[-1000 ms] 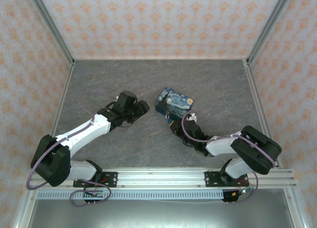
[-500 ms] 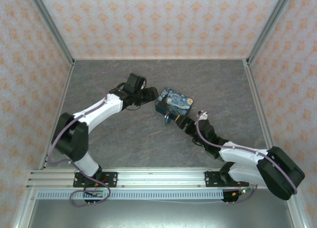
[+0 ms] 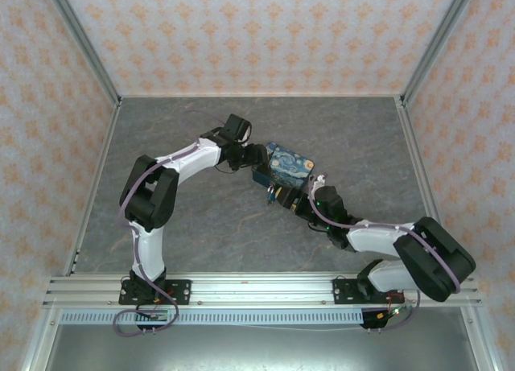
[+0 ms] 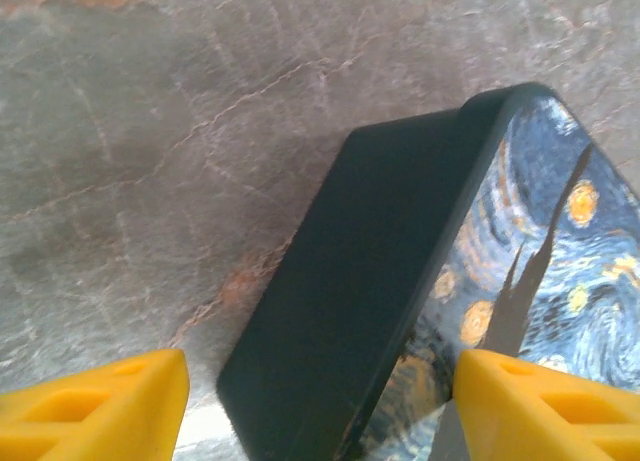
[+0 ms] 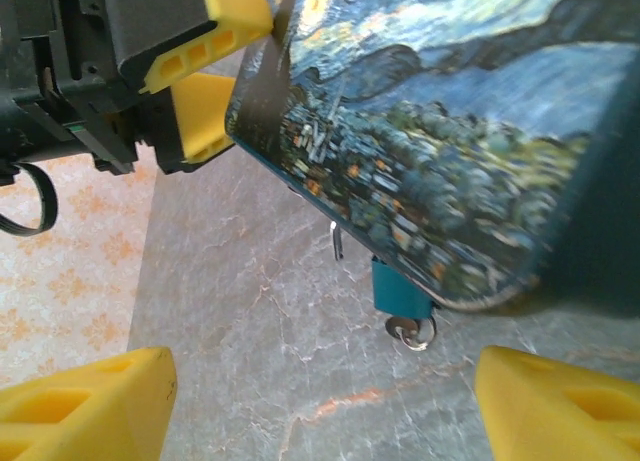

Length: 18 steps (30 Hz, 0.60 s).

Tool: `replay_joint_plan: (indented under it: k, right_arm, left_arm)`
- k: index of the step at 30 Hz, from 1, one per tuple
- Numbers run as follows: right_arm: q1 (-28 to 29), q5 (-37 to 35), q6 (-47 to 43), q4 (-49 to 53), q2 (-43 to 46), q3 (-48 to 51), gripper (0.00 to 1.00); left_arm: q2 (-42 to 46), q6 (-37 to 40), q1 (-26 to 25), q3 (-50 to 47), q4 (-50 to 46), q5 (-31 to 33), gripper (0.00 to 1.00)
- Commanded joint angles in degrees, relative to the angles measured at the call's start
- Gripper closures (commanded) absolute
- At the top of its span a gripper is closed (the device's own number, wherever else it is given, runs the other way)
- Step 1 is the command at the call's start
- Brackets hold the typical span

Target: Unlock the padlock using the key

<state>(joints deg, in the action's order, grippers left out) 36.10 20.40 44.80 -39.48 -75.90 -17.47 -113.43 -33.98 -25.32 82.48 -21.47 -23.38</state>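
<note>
1. Top view: the box [image 3: 290,166] lies mid-table [image 3: 201,218], with its long axis running from upper left to lower right. The padlock [image 3: 271,195] is a tiny teal speck just beside the box's near edge, and which way it points cannot be told here. The left gripper [image 3: 256,156] is at the box's left end. The right gripper [image 3: 291,200] is just right of the padlock.
2. Left wrist: the left gripper [image 4: 322,391] stands wide apart astride the end of the box [image 4: 370,281]. One finger is clear of the dark side wall, with table between. The other lies over the painted top, and whether it touches is unclear. It grips nothing.
3. Right wrist: the padlock [image 5: 398,289] is plain here. The top of its teal body is hidden behind the lower edge of the box [image 5: 450,131]. Its long axis runs from the box toward the camera, with a silvery metal part [image 5: 410,331] at its near end. The right gripper [image 5: 325,401] is spread wide and empty, short of the padlock. The left gripper [image 5: 225,76] brackets the box's far corner.
</note>
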Motion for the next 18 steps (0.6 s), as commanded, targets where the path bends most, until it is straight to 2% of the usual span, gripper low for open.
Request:
replay_joint_plan:
  k: [1, 9, 18]
  right_arm:
    - [-1.1, 1.0, -1.7, -4.0, -1.7, -2.3, 0.22]
    - [-6.5, 5.5, -5.0, -4.5, -5.5, -4.6, 0.22]
    - [-12.7, 13.8, -9.6, -7.6, -10.3, -7.7, 0.22]
  left_arm:
    - [-0.9, 2.1, 0.3, -0.3, -2.6, -0.6, 0.29]
    - [1.9, 0.6, 0.3, -8.7, -0.6, -0.1, 0.29]
    - [10.6, -3.5, 0.0, -23.7, 6.1, -0.2, 0.29]
